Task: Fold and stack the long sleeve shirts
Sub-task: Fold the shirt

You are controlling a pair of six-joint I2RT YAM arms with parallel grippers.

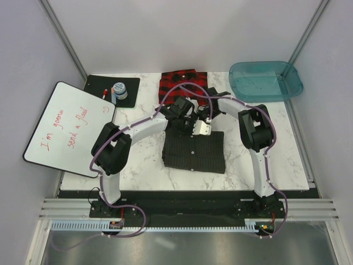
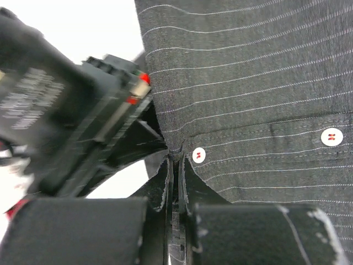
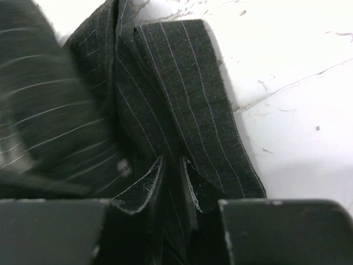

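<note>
At the centre of the white marbled worktop [image 1: 138, 160], the dark charcoal button-up shirt with fine pale pinstripes [image 1: 194, 152] is shown folded into a rough rectangle. Its far edge is gathered beneath both grippers. The left gripper [image 2: 176, 165] is seen with its jaws pressed together on the stitched placket edge, just beside a white button sewn with red thread [image 2: 199, 155]. The right gripper [image 3: 172, 171] is seen with its jaws drawn almost together on a narrow fold of the same pinstriped cloth; a flat strip of that cloth is laid on the worktop just to the right. Beyond the grippers, at the far edge, the folded red-and-black plaid flannel shirt [image 1: 179, 83] is laid, partly hidden by the arms. A teal translucent plastic tub [image 1: 266, 80] is placed at the far right corner. A white whiteboard with red handwriting [image 1: 69, 130] is set at the left, with a black mat [image 1: 128, 85] at its far side.
</note>
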